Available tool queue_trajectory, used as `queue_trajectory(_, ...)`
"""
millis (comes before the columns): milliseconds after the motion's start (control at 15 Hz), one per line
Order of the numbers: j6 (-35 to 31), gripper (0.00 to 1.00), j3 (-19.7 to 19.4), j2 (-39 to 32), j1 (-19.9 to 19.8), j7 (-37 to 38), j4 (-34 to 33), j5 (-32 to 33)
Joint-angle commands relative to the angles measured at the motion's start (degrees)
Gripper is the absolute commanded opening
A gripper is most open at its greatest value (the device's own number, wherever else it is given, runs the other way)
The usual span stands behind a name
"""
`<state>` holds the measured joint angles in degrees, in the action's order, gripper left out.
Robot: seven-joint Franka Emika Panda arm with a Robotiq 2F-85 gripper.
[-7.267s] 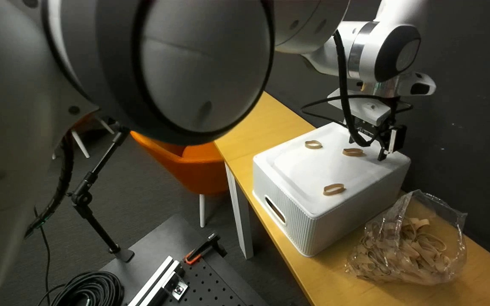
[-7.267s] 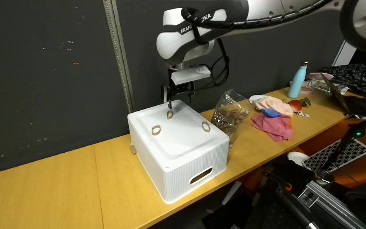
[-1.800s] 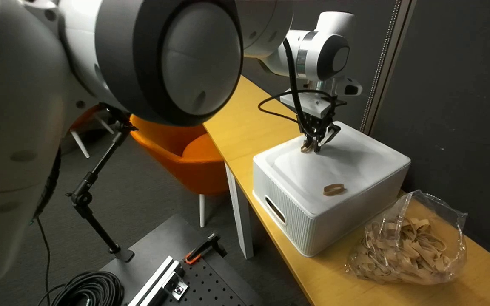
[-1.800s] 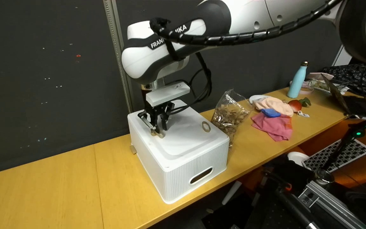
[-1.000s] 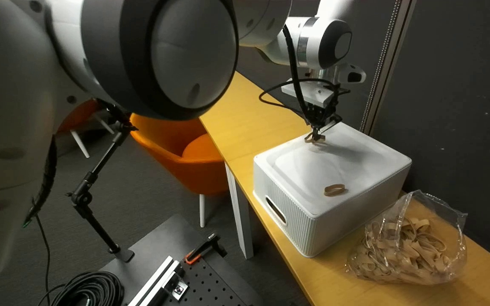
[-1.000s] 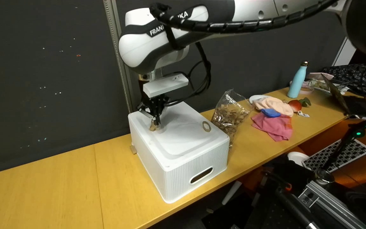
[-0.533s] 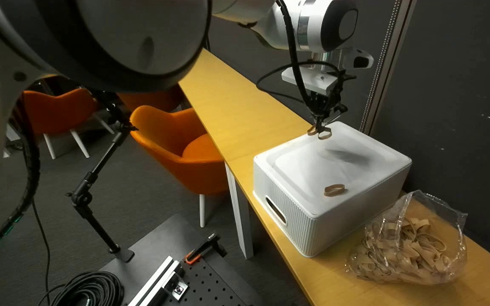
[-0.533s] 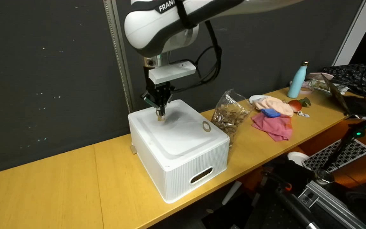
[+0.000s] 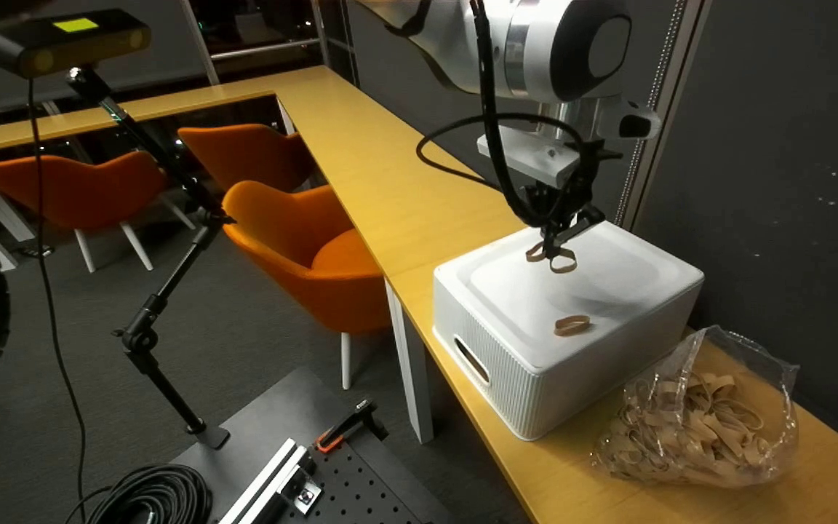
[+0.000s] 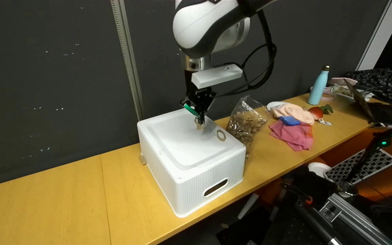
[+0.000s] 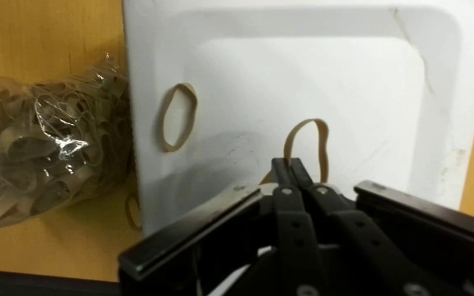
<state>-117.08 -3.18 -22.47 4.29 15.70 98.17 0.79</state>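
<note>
My gripper [image 9: 551, 251] is shut just above the top of the upside-down white box [image 9: 506, 291], its fingertips together in the wrist view. Pinched between them is tan rubber band [image 11: 323, 142], with a loop standing out in front and a bit of tan behind the left finger. In an exterior view, held loops [image 9: 563, 270] hang on both sides of the fingertips; I cannot tell whether this is one band or two. Another loose rubber band [image 9: 572, 329] lies on the box near the bag side, apart from the gripper, left of the fingers in the wrist view.
A clear bag [image 9: 703, 429] full of rubber bands stands on the table beside the box. Another band [image 11: 128, 207] rests between bag and box. Further along are pink cloth [image 10: 293, 137] and a blue bottle [image 10: 318, 86]. A dark wall [image 9: 775, 182] rises behind.
Three bands lay on the box earlier; only one lies there now. The gripper closed at the far-side band, lifted with it, and has moved across toward the bag side.
</note>
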Motion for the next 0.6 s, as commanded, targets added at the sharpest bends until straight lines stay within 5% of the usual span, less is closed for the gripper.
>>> queue_trajectory(0,-3.4,0.00,0.0,1.9,-1.2,0.5,4.1,0.4)
queue_trajectory(533,-8.1,0.00,0.3,4.5,-1.4,0.9,12.0,0.0)
